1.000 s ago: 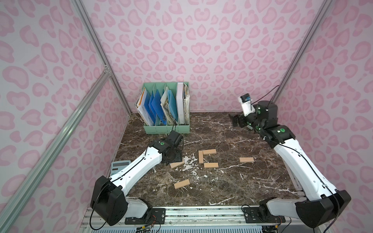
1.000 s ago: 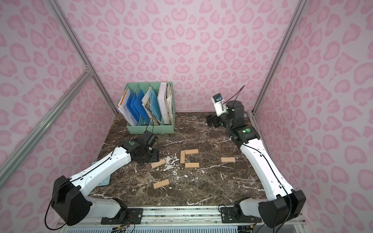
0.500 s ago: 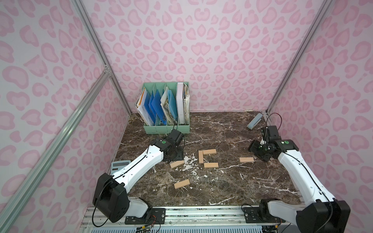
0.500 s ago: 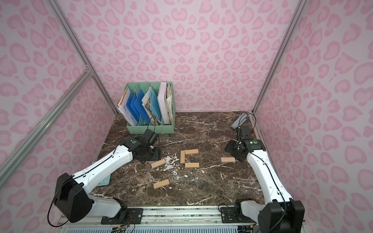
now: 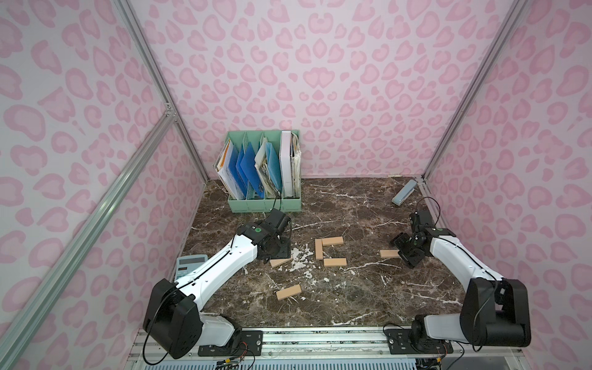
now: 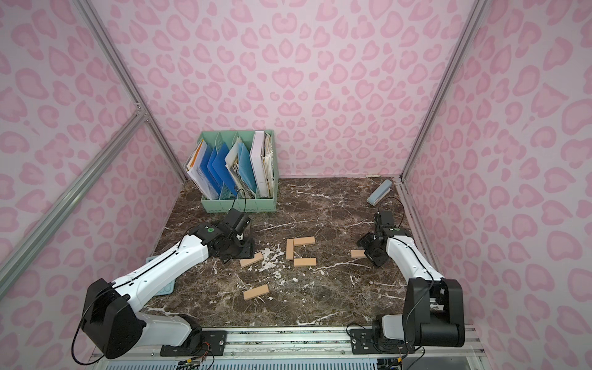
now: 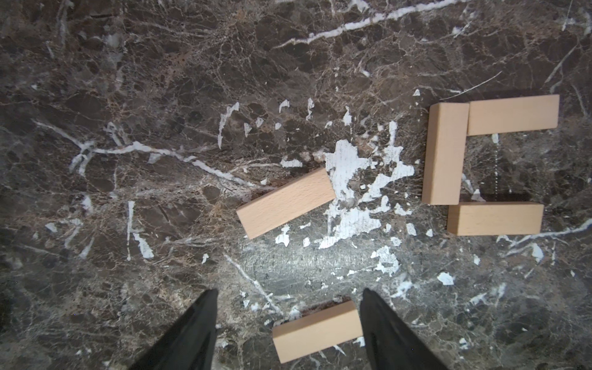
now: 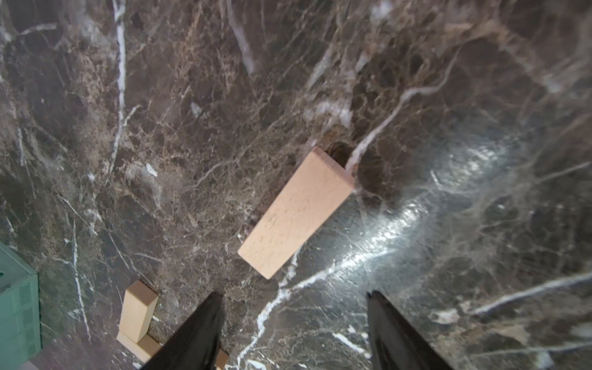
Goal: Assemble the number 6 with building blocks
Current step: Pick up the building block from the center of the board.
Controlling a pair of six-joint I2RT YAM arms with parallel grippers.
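Note:
Three tan building blocks lie end to end in a C shape, the standing part of the number 6 [image 5: 318,249] [image 7: 443,153]. A loose block [image 5: 282,262] [image 7: 285,203] lies tilted to its left, just ahead of my left gripper [image 5: 278,251] [image 7: 288,293]. That gripper is open and hangs above the marble. Another block [image 7: 317,331] [image 5: 288,292] shows on the table between its fingers, close to one of them. My right gripper [image 5: 405,251] [image 8: 294,293] is open and empty. A block [image 5: 389,253] [image 8: 296,213] lies just ahead of its fingertips.
A green file organiser [image 5: 266,205] with folders stands at the back left. A calculator [image 5: 189,264] lies by the left wall under my left arm. A grey-blue case [image 5: 404,192] rests in the back right corner. Pink patterned walls enclose three sides.
My right gripper was open and high up at the back right, then swung forward and down to the block on the right. The left arm barely moved.

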